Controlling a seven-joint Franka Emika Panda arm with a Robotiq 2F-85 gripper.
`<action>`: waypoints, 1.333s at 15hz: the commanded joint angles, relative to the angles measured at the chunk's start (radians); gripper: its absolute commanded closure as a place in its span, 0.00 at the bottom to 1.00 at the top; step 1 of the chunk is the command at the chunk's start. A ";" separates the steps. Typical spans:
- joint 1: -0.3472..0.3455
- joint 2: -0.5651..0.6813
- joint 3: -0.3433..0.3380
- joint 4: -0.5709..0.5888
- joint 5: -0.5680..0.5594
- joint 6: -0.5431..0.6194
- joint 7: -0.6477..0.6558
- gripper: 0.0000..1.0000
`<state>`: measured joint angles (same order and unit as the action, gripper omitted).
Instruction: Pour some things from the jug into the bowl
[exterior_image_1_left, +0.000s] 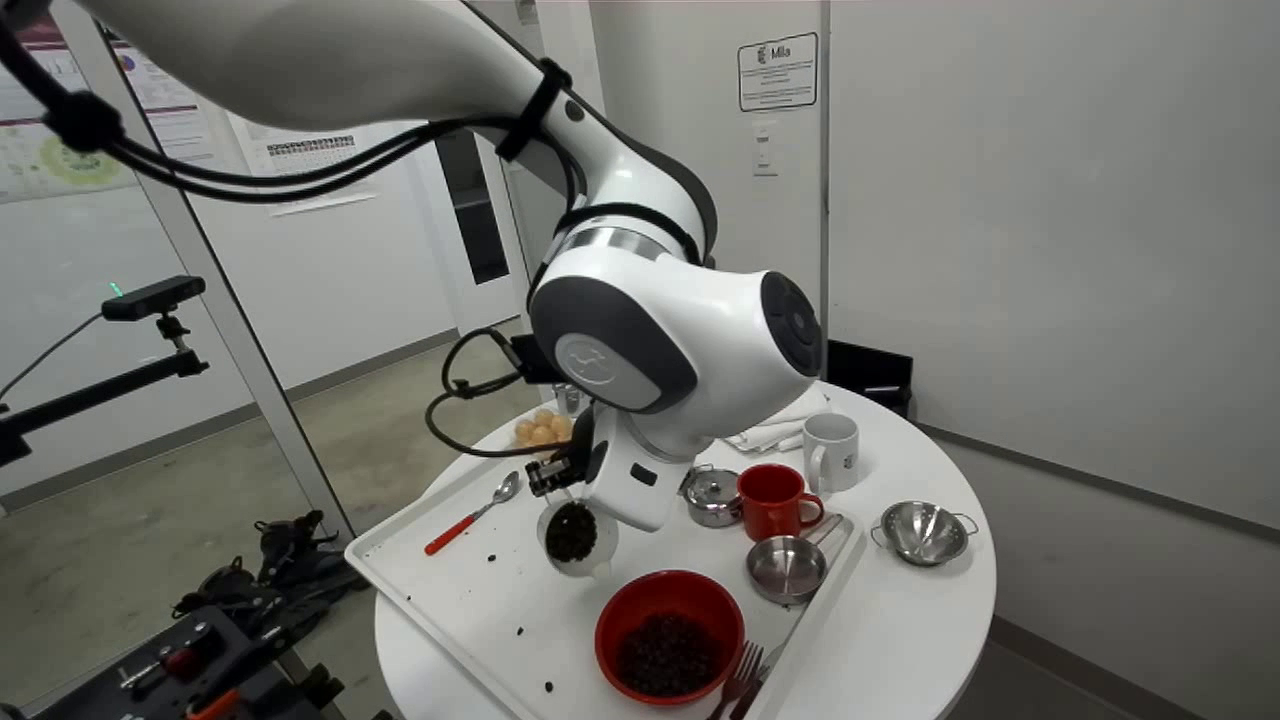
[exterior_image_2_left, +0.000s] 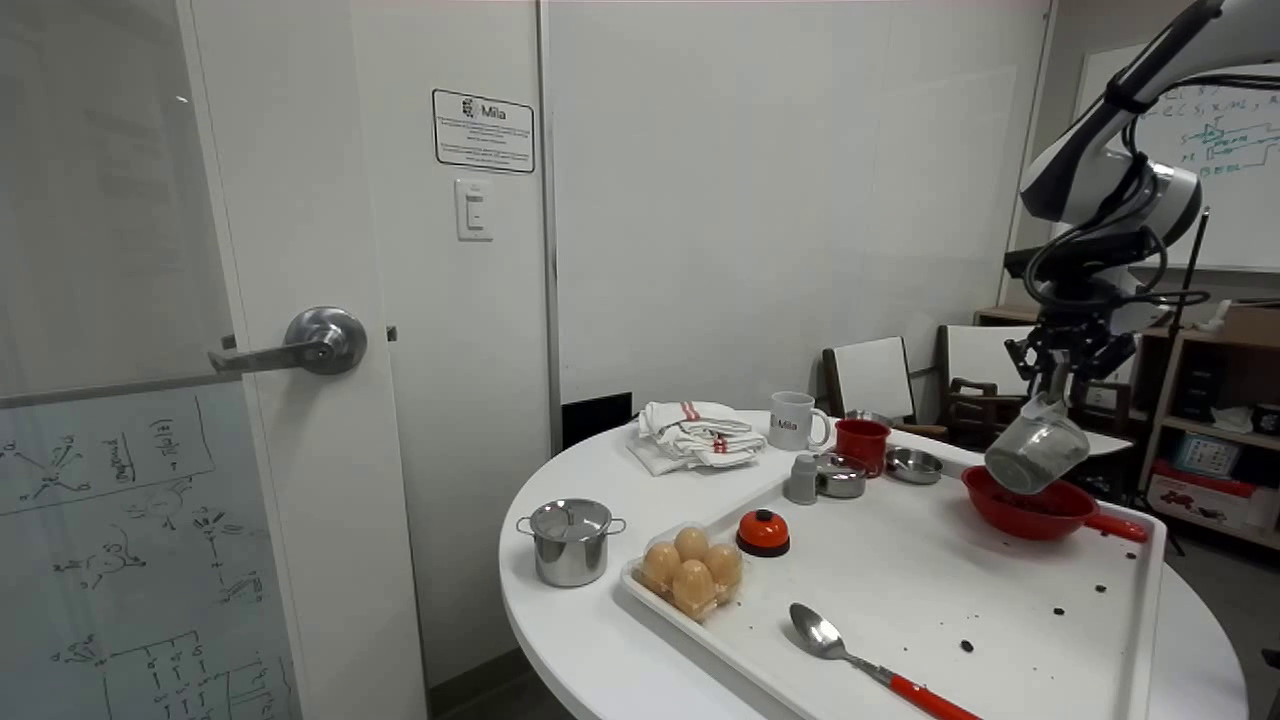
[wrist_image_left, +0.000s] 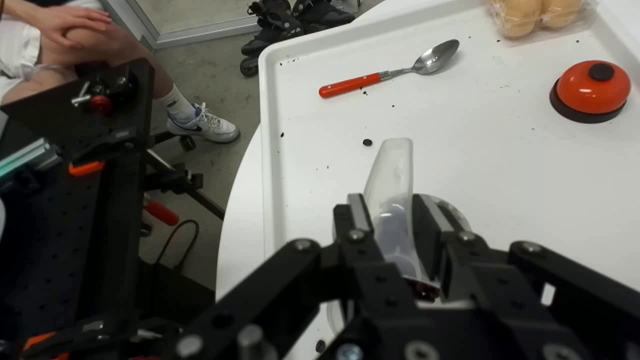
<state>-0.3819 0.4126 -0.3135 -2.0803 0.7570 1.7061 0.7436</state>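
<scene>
"Clearly the jug (exterior_image_2_left: 1040, 452), a translucent vessel, hangs above the tray (exterior_image_1_left: 455, 600); what supports it?"

"The gripper (wrist_image_left: 391, 205), clenched on the jug's handle (wrist_image_left: 394, 172). Its pads (wrist_image_left: 425, 237) stand apart only by the handle's thickness, one on each side."

"And its orientation?"

"Tilted, beneath the gripper. In an exterior view the mouth (exterior_image_1_left: 601, 538) faces the viewer and dark pieces (exterior_image_1_left: 571, 532) lie within; in an exterior view the base (exterior_image_2_left: 1015, 472) points to the lower left, the body's long axis sloping from there up to the right. In the wrist view the handle's long axis runs nearly up and down, its free end projecting past the fingertips."

"What lies nearest below the gripper?"

"The red bowl (exterior_image_1_left: 668, 593), standing on the tray with a heap of dark pieces inside. Whether the jug is directly over it or just beside it cannot be told."

"And farther out?"

"Ahead of the fingertips in the wrist view, the spoon (wrist_image_left: 386, 75), well apart from them, with dark bits (wrist_image_left: 367, 142) scattered between. Right of the gripper there, the orange dome (wrist_image_left: 592, 90) on its black base; beyond the dome, the eggs (wrist_image_left: 520, 17) in clear packing. Right of the gripper in an exterior view, the red cup (exterior_image_1_left: 770, 502) and, farther off, the white mug (exterior_image_1_left: 830, 448)."
</scene>
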 joint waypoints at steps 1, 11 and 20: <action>-0.006 0.019 -0.016 0.019 -0.009 0.011 -0.162 0.93; -0.042 0.051 -0.042 0.045 0.075 -0.075 -0.269 0.73; -0.081 0.112 -0.044 0.113 0.108 -0.203 -0.265 0.93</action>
<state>-0.4517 0.4985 -0.3442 -2.0057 0.8407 1.5673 0.4819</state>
